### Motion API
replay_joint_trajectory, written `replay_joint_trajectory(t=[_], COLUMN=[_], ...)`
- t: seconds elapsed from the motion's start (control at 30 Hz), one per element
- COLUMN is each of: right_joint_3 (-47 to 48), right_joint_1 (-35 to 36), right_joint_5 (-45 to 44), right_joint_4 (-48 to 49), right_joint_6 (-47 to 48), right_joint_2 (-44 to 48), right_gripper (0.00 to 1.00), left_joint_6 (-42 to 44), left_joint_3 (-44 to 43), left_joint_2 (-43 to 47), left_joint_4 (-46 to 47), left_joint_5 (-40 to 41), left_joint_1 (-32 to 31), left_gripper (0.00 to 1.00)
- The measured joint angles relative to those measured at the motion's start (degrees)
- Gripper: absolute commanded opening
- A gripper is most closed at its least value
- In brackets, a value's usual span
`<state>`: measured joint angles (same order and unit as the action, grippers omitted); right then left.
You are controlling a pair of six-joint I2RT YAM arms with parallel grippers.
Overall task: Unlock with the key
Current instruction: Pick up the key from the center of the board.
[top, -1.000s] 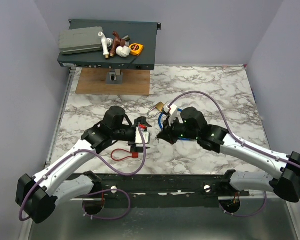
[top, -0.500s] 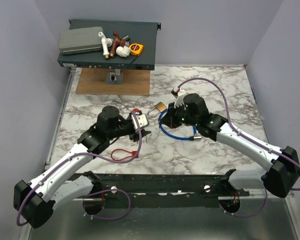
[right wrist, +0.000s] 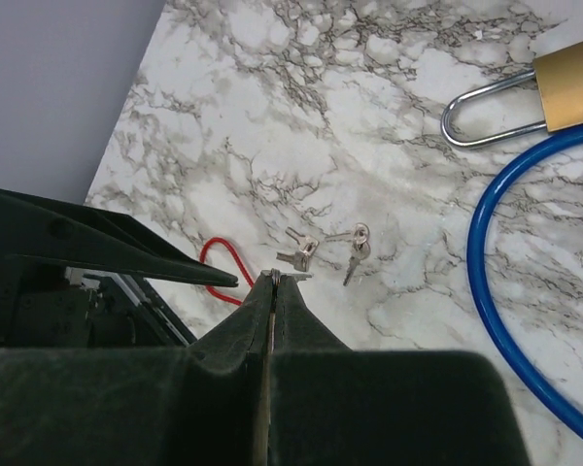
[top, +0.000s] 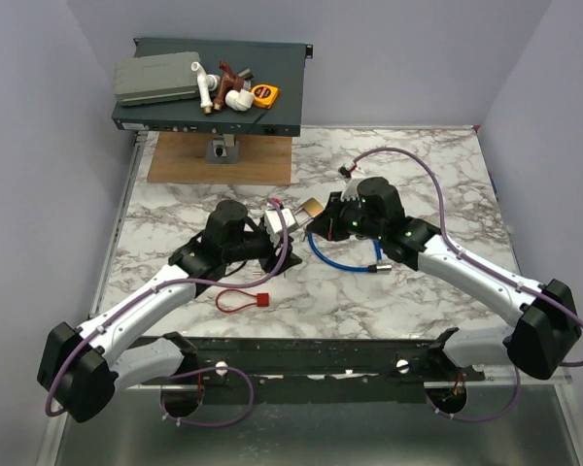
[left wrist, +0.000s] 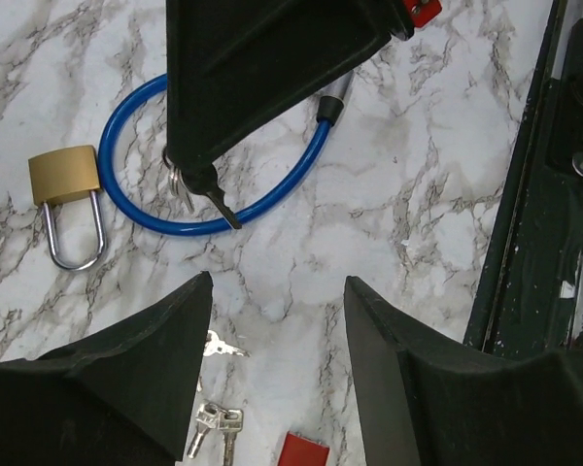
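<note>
My right gripper (right wrist: 274, 277) is shut, pinching a small silver key (right wrist: 293, 276) at its tips above the marble; in the left wrist view the key and its ring (left wrist: 202, 189) dangle under it. The brass padlock (top: 311, 207) (left wrist: 66, 180) lies flat beside the blue cable lock (top: 335, 257) (left wrist: 223, 214). A red tag (top: 264, 298) on a thin red cord (right wrist: 223, 264) lies near the front edge. My left gripper (left wrist: 277, 291) (top: 284, 250) hovers open and holds nothing, facing the right gripper.
Loose silver keys (left wrist: 217, 345) (right wrist: 303, 250) lie on the marble beneath the left gripper. A black rail (left wrist: 544, 194) runs along the front edge. At the back left a rack unit (top: 209, 97) carries clutter, with a wooden board (top: 219, 157) in front of it.
The left gripper swung back toward the padlock and narrowed its jaws. The right gripper moved back over the cable lock, still shut.
</note>
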<state>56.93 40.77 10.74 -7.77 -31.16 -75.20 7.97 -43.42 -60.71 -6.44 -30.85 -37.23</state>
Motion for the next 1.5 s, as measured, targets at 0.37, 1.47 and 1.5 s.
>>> replay_joint_trajectory(t=[0.37,1.47,1.5], right_joint_3=[-0.02,-2.40,-2.60], right_joint_1=[-0.28,-0.39,-0.39], right_joint_5=[0.33,3.85,3.96], right_joint_4=[4.13,8.66,8.70], right_joint_6=[-1.90,-1.75,-1.66], right_joint_2=[1.57,5.27,5.53], right_gripper=[0.01,0.01,0.01], left_joint_6=[-5.51,-8.83,-8.81], left_joint_3=[-2.16,-6.01,-6.12], left_joint_2=[-1.90,-6.12,-6.12], left_joint_4=[2.93,4.79,4.61], left_joint_5=[-2.49,-1.40,-1.25], left_joint_1=[1.27,2.51,2.58], left_gripper=[0.46,0.00,0.00])
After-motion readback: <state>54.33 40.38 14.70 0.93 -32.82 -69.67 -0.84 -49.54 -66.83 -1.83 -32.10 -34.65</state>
